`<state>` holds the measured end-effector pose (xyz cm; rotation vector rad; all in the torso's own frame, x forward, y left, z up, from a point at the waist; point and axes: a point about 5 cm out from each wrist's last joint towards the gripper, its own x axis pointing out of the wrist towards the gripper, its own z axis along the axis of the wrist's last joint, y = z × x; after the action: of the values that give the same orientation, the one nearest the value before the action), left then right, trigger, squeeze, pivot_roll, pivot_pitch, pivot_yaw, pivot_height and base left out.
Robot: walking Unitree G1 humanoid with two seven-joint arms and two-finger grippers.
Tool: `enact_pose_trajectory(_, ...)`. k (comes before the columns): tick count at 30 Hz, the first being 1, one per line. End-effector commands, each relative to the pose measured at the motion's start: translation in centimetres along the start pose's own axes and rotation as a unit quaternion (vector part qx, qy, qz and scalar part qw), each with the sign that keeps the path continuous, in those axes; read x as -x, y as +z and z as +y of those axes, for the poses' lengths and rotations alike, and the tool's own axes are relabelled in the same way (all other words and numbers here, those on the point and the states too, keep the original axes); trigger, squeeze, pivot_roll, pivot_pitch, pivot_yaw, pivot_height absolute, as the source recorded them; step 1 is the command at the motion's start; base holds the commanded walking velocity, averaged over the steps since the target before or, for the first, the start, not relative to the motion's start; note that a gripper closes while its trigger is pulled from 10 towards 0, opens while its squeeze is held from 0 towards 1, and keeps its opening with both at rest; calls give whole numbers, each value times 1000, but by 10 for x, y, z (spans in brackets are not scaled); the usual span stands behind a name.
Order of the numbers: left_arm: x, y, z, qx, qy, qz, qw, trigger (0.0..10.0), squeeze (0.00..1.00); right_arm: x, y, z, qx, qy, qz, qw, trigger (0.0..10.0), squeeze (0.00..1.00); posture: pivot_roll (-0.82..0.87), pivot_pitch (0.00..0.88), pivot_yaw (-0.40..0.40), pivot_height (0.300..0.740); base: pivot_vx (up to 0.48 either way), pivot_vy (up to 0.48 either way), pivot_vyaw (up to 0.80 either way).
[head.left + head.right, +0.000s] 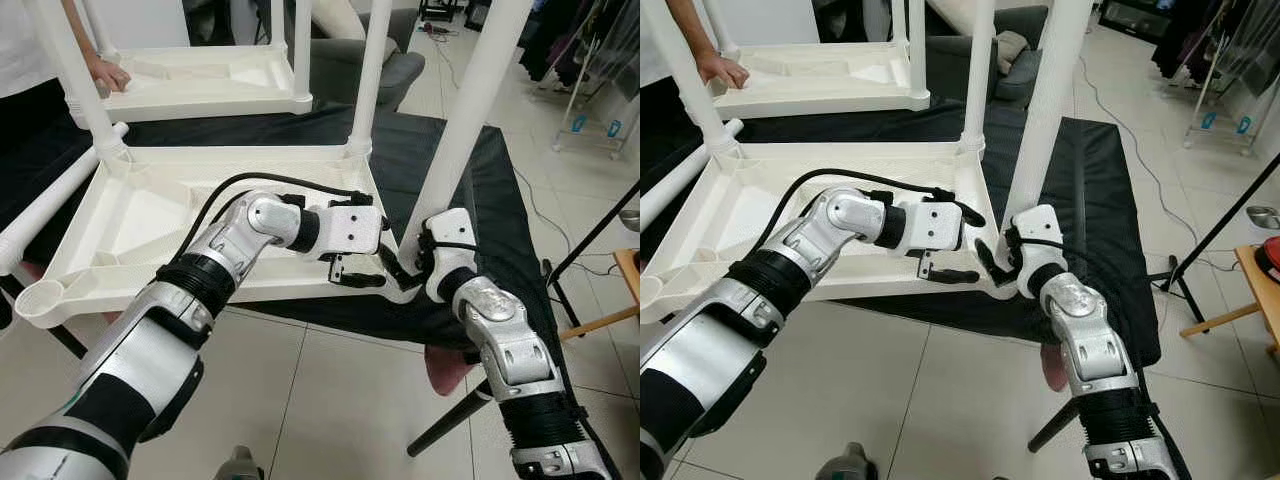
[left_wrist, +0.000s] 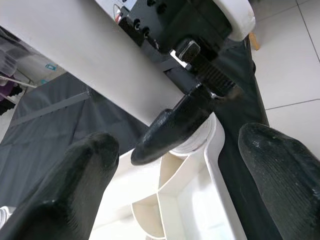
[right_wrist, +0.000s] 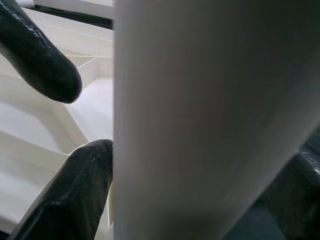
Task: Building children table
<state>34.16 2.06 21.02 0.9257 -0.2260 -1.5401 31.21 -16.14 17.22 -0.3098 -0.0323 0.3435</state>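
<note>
Left eye view: the table (image 1: 150, 215) lies upside down on a black cloth (image 1: 470, 180) over a work table, underside up, its long side running from about 9 o'clock to 3 o'clock. Two legs already stand in their corner sockets: a far-left leg (image 1: 80, 75) and a far-right leg (image 1: 368, 75). A third, the near leg (image 1: 465, 110), rises from the near-right corner at 5 o'clock of the tabletop, tilted slightly toward 1 o'clock, its long axis close to vertical. The near-left socket (image 1: 40, 300) is empty, and a loose leg (image 1: 45, 205) lies along the left edge. By my reading, about three legs are in and one remains, then the turn upright. The right hand (image 1: 405, 272) grips the near leg's base; the left hand (image 1: 358, 270) hovers just beside it.

Right eye view: a second table (image 1: 820, 75) sits behind at 11 o'clock, a person's hand (image 1: 725, 70) resting on it.

Left wrist view: the left hand's fingers (image 2: 65, 185) stand spread apart, holding nothing, with the right hand's finger (image 2: 175, 125) pressed to the leg just above the socket collar.

Right wrist view: the right hand's fingers (image 3: 75, 185) close around the white leg, touching it; whether the leg is seated fully I cannot tell.
</note>
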Motion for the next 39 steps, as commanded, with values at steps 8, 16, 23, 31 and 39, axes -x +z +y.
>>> enact_pose_trajectory(8, 1, 0, 1, -2, -1, 1, 1000, 10000, 0, 0, 0, 0, 1, 1, 0, 1000, 10000, 1000, 137, 199, -11, 740, 0, 0, 0)
enact_pose_trajectory(16, 1, 0, 1, -2, -1, 1, 1000, 10000, 0, 0, 0, 0, 1, 1, 0, 1000, 10000, 1000, 137, 199, -11, 740, 0, 0, 0)
enact_pose_trajectory(23, 1, 0, 1, -2, -1, 1, 1000, 10000, 0, 0, 0, 0, 1, 1, 0, 1000, 10000, 1000, 137, 199, -11, 740, 0, 0, 0)
enact_pose_trajectory(31, 1, 0, 1, -2, -1, 1, 1000, 10000, 0, 0, 0, 0, 1, 1, 0, 1000, 10000, 1000, 137, 199, -11, 740, 0, 0, 0)
enact_pose_trajectory(39, 1, 0, 1, -2, -1, 1, 1000, 10000, 0, 0, 0, 0, 1, 1, 0, 1000, 10000, 1000, 137, 199, -11, 740, 0, 0, 0)
